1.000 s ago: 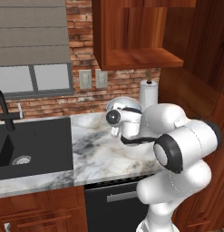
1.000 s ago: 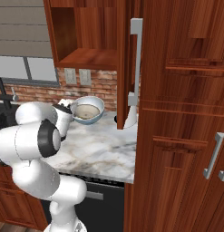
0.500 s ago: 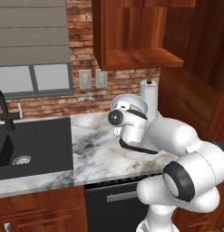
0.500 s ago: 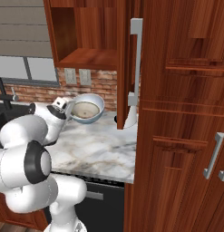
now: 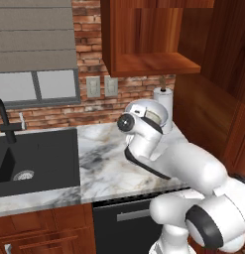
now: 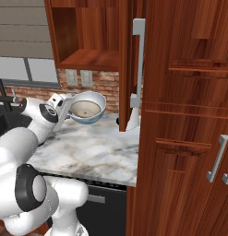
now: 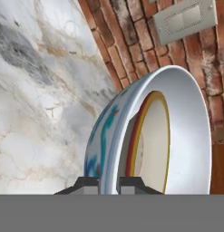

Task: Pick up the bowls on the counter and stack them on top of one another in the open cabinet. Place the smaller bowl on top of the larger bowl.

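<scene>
My gripper (image 7: 109,183) is shut on the rim of the deep white bowl (image 7: 190,131), whose outside carries a blue pattern. The shallower tan bowl (image 7: 152,136) with its brown rim sits nested inside it. Seen from the right base, the deep bowl (image 6: 87,107) hangs above the white marble counter (image 6: 87,147), near the brick wall, with the gripper (image 6: 65,110) at its left edge. The open cabinet (image 6: 92,57) is above and slightly right of the bowls, its wooden shelf bare. From the left base, my arm partly hides the bowls; the cabinet shelf (image 5: 153,62) and counter (image 5: 104,158) show.
A black sink (image 5: 34,154) with a dark faucet (image 5: 5,119) lies to the left. A paper towel roll (image 5: 163,99) stands by the tall wooden panel. An open cabinet door with a long handle (image 6: 138,55) juts out right of the shelf. Wall outlets (image 5: 101,87) sit on the brick.
The arm has folded back and its elbow has dropped. The held bowls have risen slightly above the counter.
</scene>
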Controlling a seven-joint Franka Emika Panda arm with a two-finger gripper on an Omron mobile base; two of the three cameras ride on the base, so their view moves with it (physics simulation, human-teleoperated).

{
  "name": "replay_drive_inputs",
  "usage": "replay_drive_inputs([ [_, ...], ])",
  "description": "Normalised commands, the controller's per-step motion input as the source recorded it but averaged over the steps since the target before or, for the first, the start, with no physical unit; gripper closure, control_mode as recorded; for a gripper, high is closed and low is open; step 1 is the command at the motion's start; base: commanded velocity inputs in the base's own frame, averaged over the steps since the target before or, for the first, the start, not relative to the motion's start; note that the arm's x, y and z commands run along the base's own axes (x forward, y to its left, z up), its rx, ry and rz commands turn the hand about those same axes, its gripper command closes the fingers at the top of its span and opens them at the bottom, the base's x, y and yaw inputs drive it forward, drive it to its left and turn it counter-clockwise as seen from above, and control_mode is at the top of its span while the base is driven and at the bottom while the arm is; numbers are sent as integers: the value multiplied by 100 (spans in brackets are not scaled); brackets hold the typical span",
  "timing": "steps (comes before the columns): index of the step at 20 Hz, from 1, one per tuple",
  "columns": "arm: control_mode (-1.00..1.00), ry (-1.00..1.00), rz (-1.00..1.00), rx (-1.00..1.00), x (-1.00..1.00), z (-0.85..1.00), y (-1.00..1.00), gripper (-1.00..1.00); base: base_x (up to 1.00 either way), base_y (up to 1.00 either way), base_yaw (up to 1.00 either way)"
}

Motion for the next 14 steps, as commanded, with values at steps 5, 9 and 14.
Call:
replay_drive_inputs([
  [5, -100, 0, -10, 0, -41, 45, 0, 100, 0, 0, 0],
  [9, -100, 0, -10, 0, -44, 46, 0, 100, 0, 0, 0],
  [14, -100, 0, -10, 0, -47, 45, 0, 100, 0, 0, 0],
])
